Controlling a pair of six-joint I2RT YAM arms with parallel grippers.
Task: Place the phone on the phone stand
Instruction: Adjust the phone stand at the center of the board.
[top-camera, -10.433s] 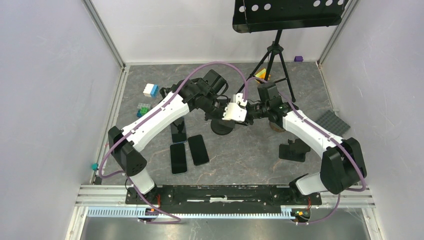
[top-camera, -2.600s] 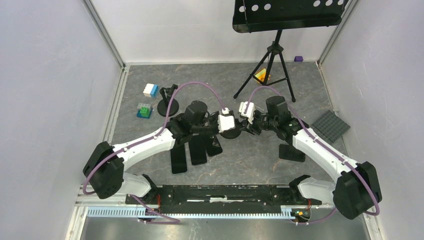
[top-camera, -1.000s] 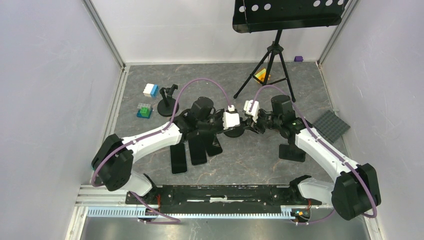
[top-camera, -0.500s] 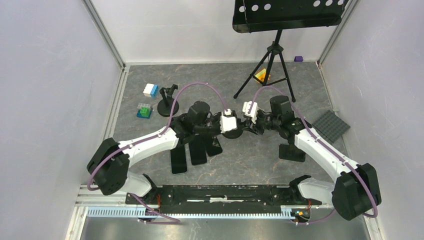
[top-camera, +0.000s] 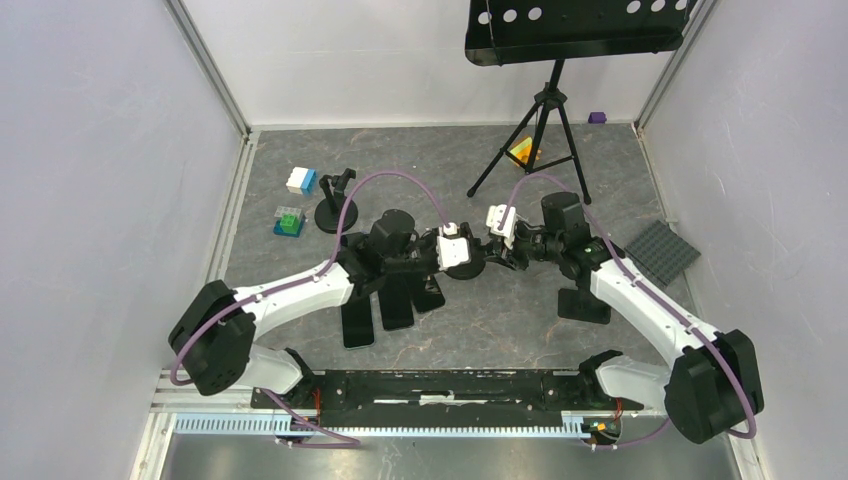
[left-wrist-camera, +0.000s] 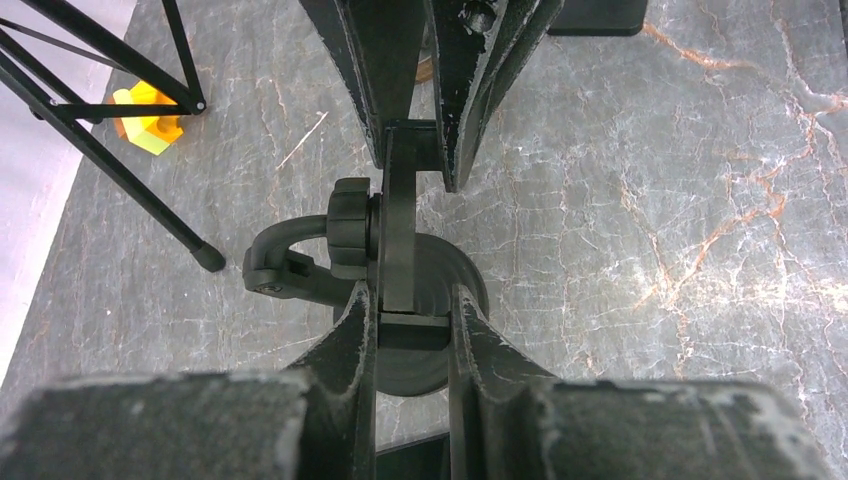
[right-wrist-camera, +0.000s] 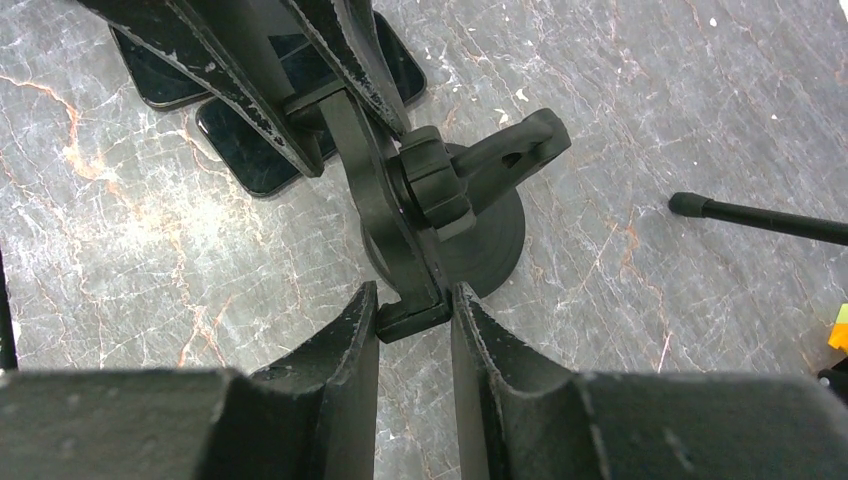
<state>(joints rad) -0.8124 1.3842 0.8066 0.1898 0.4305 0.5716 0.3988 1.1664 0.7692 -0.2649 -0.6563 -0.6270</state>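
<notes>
The left gripper (left-wrist-camera: 412, 312) still has its fingers closed on the near end of the cradle plate of the phone stand (left-wrist-camera: 397, 200), so it pinches that end, with the stand's hinge knob and round base just beyond its tips. At the far end of the same plate the right gripper (right-wrist-camera: 412, 300) is clamped too, so both arms hold the stand. The phones (right-wrist-camera: 240, 160) lie flat on the table (right-wrist-camera: 150, 280) just behind the left fingers, none lifted. I judge the stand is being adjusted and a phone pickup is yet to come.
</notes>
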